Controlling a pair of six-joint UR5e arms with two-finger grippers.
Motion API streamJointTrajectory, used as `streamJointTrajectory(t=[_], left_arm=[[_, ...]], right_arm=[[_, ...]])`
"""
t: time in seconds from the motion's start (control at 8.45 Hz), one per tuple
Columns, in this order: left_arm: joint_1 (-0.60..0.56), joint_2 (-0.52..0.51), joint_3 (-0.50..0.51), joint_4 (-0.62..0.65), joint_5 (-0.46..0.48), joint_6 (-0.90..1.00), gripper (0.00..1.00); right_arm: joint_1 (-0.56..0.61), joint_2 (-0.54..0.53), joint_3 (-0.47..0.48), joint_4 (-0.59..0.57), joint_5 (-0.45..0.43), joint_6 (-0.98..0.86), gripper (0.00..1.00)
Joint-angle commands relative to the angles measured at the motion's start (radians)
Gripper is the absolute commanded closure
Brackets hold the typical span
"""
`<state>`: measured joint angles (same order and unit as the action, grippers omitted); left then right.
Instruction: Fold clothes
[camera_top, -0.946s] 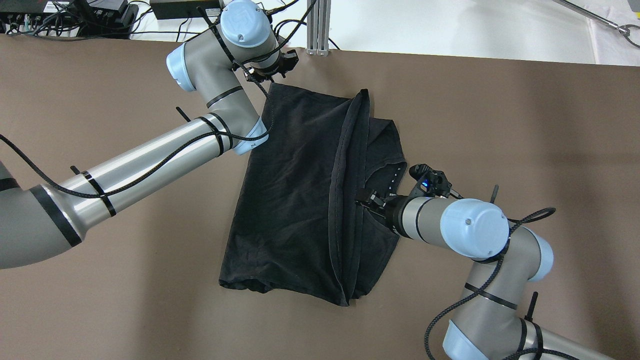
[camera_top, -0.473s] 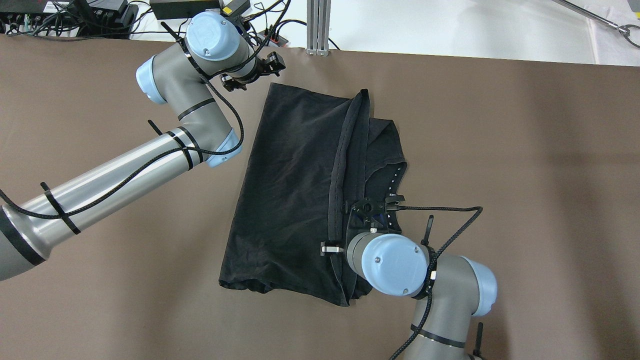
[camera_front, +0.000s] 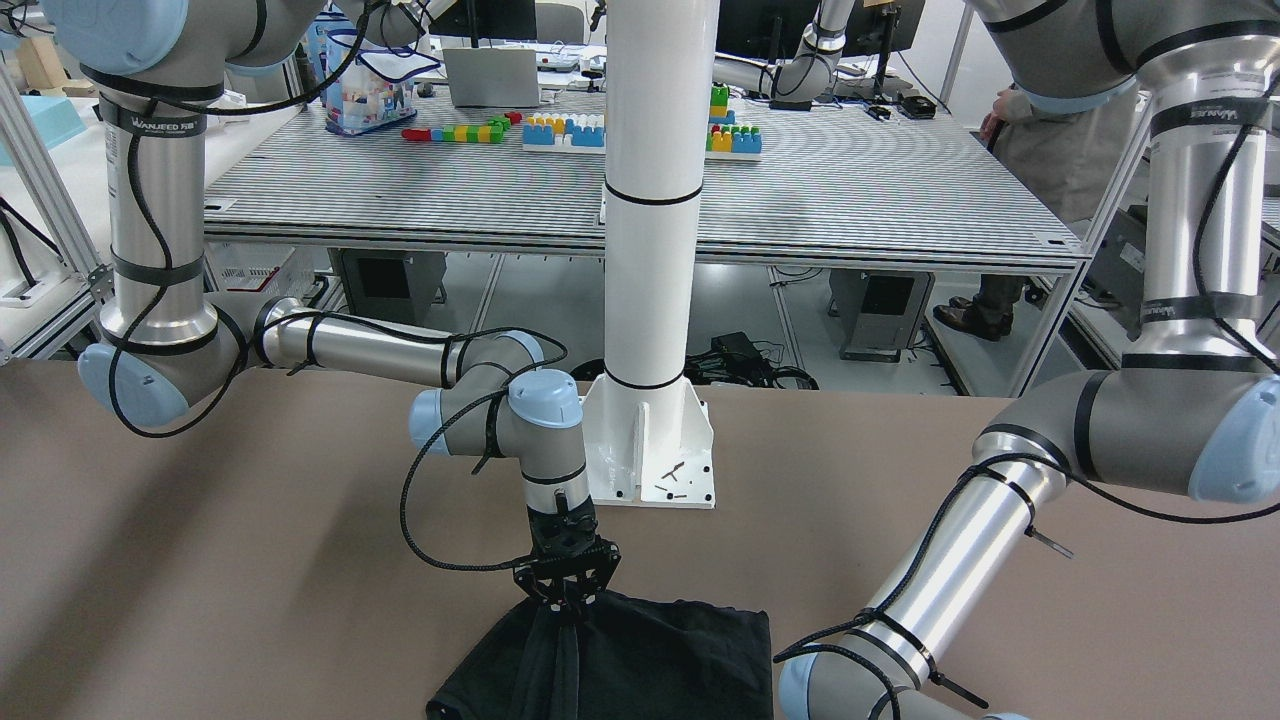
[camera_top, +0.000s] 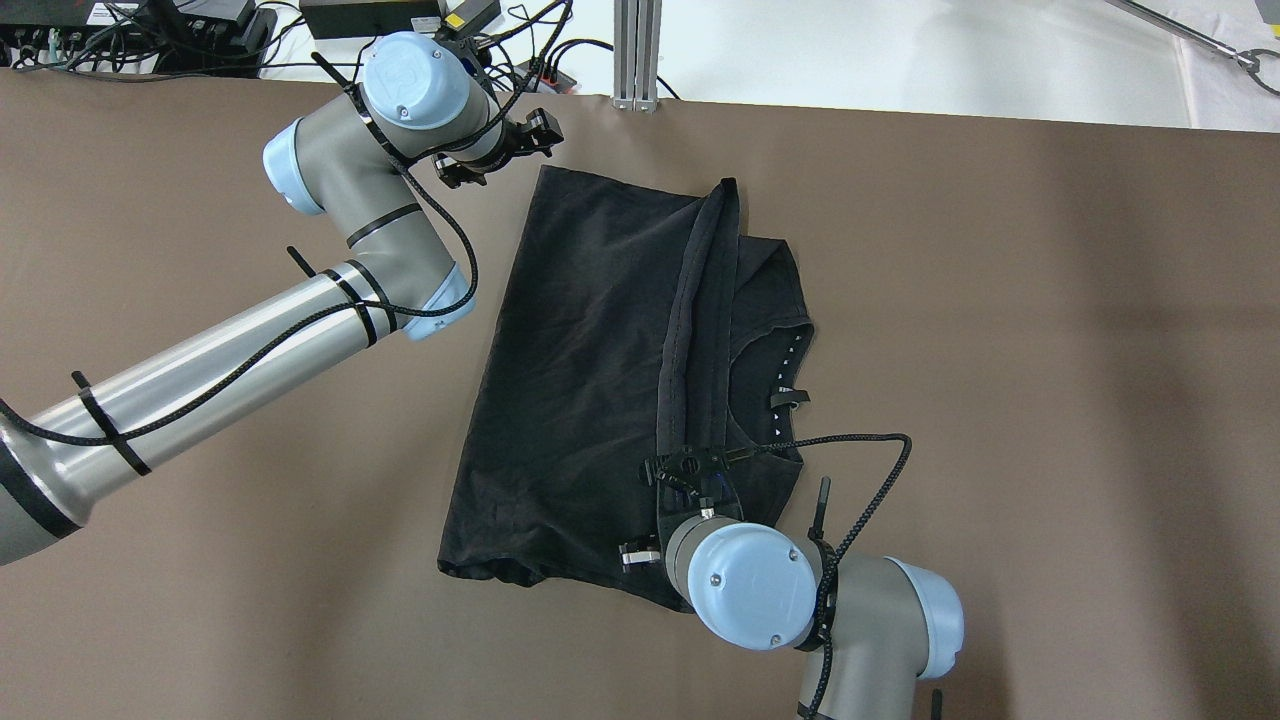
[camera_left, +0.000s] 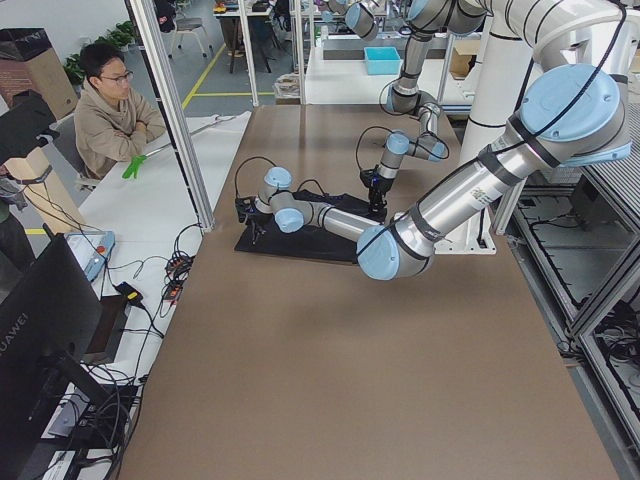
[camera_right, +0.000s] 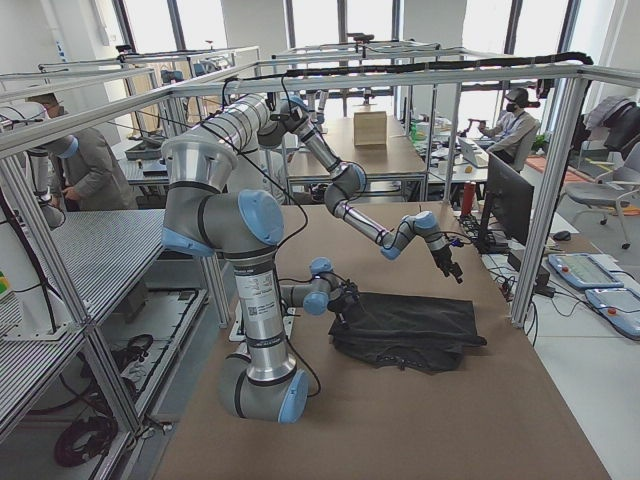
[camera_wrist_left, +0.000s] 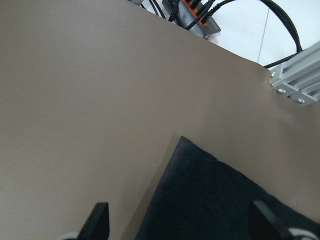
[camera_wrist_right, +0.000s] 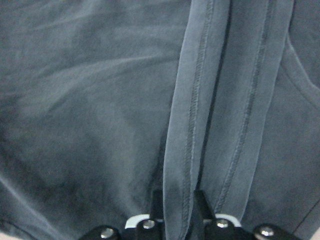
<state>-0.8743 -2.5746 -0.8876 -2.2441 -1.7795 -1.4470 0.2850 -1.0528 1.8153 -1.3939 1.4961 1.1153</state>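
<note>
The black garment (camera_top: 590, 380) is laid partly folded on the brown table (camera_top: 1000, 300). A stitched hem strip (camera_top: 690, 330) is run along its length from the far end to the near edge. Its far corner is found close to the table's far edge, near the aluminium post (camera_top: 637, 50). Bare tabletop is seen on every side of it, widest to the robot's right.

The right gripper (camera_wrist_right: 177, 200) is still closing on the hem strip near the garment's near end. In the overhead view its grip is masked by the wrist. The right wrist view shows the fingers (camera_wrist_right: 156, 200) still apart with the strip between them. In the front-facing view the cloth is seen still lying on the table under the fingertips.

The left gripper (camera_wrist_left: 179, 207) is held open above the far corner (its own wrist view shows the fingers, set wide apart). Neither finger is in contact with the cloth. A seated person (camera_left: 110, 110) is shown in the exterior left and right views, beyond the table.
</note>
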Motion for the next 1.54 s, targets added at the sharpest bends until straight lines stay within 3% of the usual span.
streamJointTrajectory(t=[0.0,0.12,0.24,0.47,0.59,0.71,0.83,0.95,1.18,1.3,1.42], left_arm=[[0.001,0.007,-0.001,0.000,0.003,-0.001,0.00],[0.001,0.008,-0.001,0.000,0.003,-0.001,0.00],[0.001,0.011,-0.001,-0.002,0.003,-0.001,0.00],[0.003,0.019,-0.008,-0.003,0.003,-0.001,0.00],[0.003,0.019,-0.010,-0.003,0.003,-0.003,0.00],[0.003,0.022,-0.025,-0.002,0.005,-0.004,0.00],[0.005,0.027,-0.037,-0.002,0.006,-0.018,0.00],[0.005,0.025,-0.039,-0.002,0.006,-0.024,0.00],[0.009,0.031,-0.037,-0.002,0.005,-0.023,0.00],[0.009,0.031,-0.037,-0.002,0.003,-0.023,0.00],[0.009,0.031,-0.037,-0.002,0.005,-0.023,0.00]], right_arm=[[-0.004,-0.006,-0.007,-0.007,-0.002,-0.035,0.80],[-0.001,-0.007,-0.005,-0.014,0.000,-0.054,0.85],[0.006,-0.010,-0.005,-0.017,0.001,-0.063,1.00],[0.057,-0.025,0.048,-0.046,0.035,-0.135,1.00],[0.062,-0.142,0.179,-0.075,0.058,-0.131,1.00],[-0.016,-0.264,0.290,-0.074,-0.032,-0.085,1.00],[-0.164,-0.288,0.271,-0.074,-0.162,0.072,1.00],[-0.196,-0.280,0.277,-0.074,-0.216,0.102,1.00],[-0.193,-0.289,0.294,-0.074,-0.217,0.103,1.00],[-0.185,-0.289,0.294,-0.074,-0.215,0.103,0.94],[-0.181,-0.308,0.289,-0.070,-0.214,0.103,0.53]])
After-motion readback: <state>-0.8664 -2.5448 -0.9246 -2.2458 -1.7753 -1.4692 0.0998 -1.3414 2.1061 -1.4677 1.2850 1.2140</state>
